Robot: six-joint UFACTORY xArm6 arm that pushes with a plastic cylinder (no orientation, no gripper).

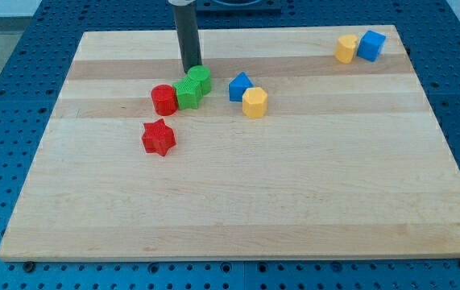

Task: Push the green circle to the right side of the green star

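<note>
The dark rod's tip (pixel 191 67) holds nothing and touches the small green plastic circle (pixel 200 78) from the view's top. This circle presses against the green plastic star (pixel 188 91). Being light, stiff and slippery, it should be pushed centrally.

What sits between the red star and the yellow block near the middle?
Nothing: in the camera view, the board between the red star and the yellow block is bare wood.
</note>
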